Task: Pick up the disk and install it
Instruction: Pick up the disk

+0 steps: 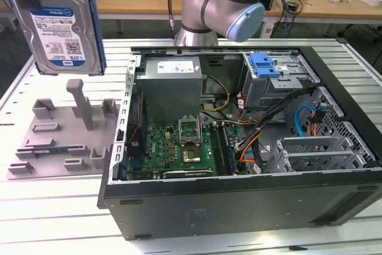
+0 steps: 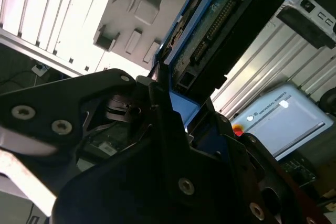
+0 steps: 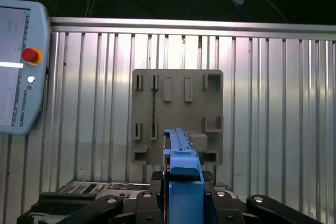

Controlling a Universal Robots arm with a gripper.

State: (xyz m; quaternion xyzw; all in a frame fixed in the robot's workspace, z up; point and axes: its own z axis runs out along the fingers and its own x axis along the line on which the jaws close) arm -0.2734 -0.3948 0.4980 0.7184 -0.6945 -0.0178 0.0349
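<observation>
The disk hangs in the air at the exterior view's left. It is clear of the table and directly above the grey tray, with the tray's tall post just below its lower edge. Its long axis runs close to vertical with a slight tilt, and its labelled face is turned toward the exterior camera.

The fingers are closed on the disk's upper end, pinching its blue carrier frame from both flat sides. In the first wrist view the disk reaches straight away from them, edge-on, down toward the tray. The second wrist view shows the circuit-board side and connector end facing back toward the gripper body.

The open computer case lies well apart from the disk, toward the exterior view's right. The drive cage with the blue latch sits at the case's far corner, beyond the power supply and motherboard. By my judgement the disk is picked up but not installed, since the full width of the case lies between it and that cage. The arm's base stands behind the case, and a teach pendant lies on the table beside the tray.
</observation>
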